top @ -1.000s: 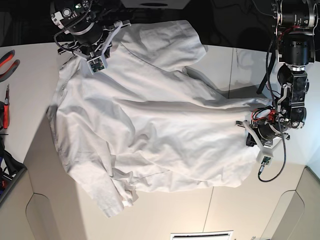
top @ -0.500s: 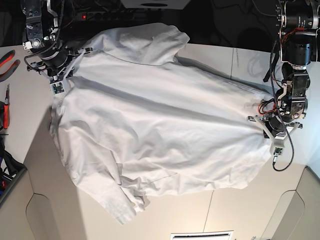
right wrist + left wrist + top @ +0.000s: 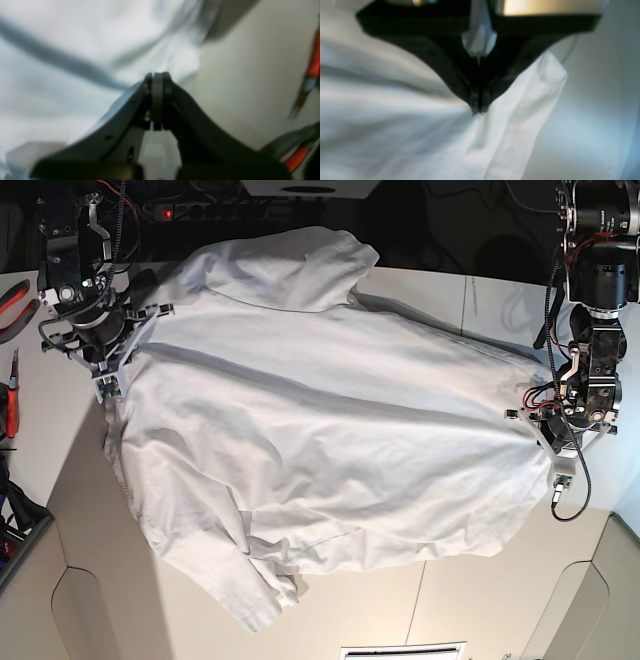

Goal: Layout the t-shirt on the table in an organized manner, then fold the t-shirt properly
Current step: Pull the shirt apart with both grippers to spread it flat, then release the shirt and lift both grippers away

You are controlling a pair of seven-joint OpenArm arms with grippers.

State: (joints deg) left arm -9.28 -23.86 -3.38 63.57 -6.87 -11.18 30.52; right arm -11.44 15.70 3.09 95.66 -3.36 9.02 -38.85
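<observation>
T-shirt [image 3: 320, 430] now stretched wider, table [image 3: 480, 600]

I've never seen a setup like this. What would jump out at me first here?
The big white t-shirt, stretched wide across the pale table. Next, the two black grippers pinching it at opposite edges: the right gripper at the base view's left, the left gripper at its right, both shut on cloth. Red-handled tools lie at the table's far left edge.

No text, label, brand, number or sign can be read in any view. The t-shirt [image 3: 320, 420] is plain white, and the table [image 3: 480, 600] around it bears only thin dark lines and a black-edged white rectangle.
</observation>
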